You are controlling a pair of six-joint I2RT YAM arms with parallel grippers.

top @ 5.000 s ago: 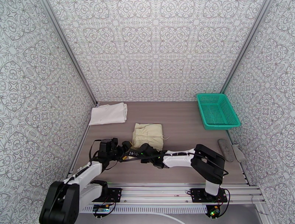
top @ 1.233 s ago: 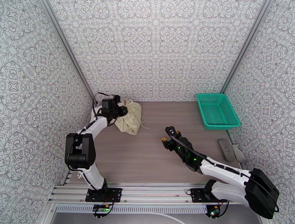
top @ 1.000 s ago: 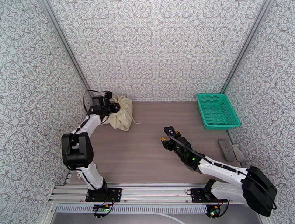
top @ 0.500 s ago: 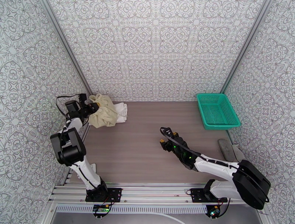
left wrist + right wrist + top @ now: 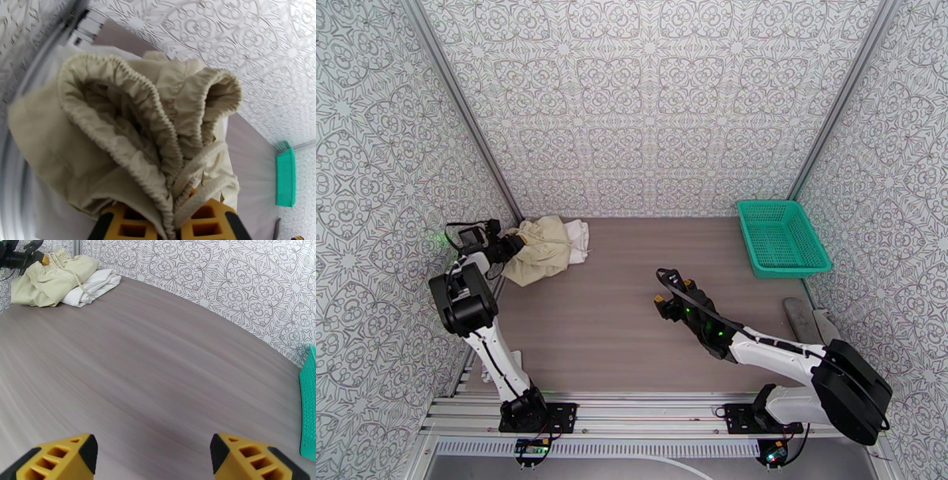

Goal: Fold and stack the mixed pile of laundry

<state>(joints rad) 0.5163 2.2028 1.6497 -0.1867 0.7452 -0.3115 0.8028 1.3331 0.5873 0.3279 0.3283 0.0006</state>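
Observation:
The beige garment (image 5: 539, 251) lies bunched at the back left corner, partly on top of the folded white T-shirt (image 5: 577, 235). My left gripper (image 5: 508, 245) is shut on the beige garment's elastic waistband (image 5: 158, 158), which is pinched with the drawstring between the yellow fingers (image 5: 118, 227). White cloth (image 5: 51, 221) shows under the beige one. My right gripper (image 5: 663, 290) hovers open over the bare table middle, its yellow fingertips (image 5: 65, 457) wide apart with nothing between them. From there the beige garment (image 5: 49, 279) and the white T-shirt (image 5: 96, 287) sit far off at the upper left.
A teal mesh basket (image 5: 782, 237) stands at the back right, its edge (image 5: 310, 405) at the right of the right wrist view. Two grey flat objects (image 5: 810, 320) lie along the right table edge. Patterned walls close in on three sides.
My left arm has carried the beige garment to the back left and lowered it onto the white T-shirt. My right gripper has moved back to the right and opened.

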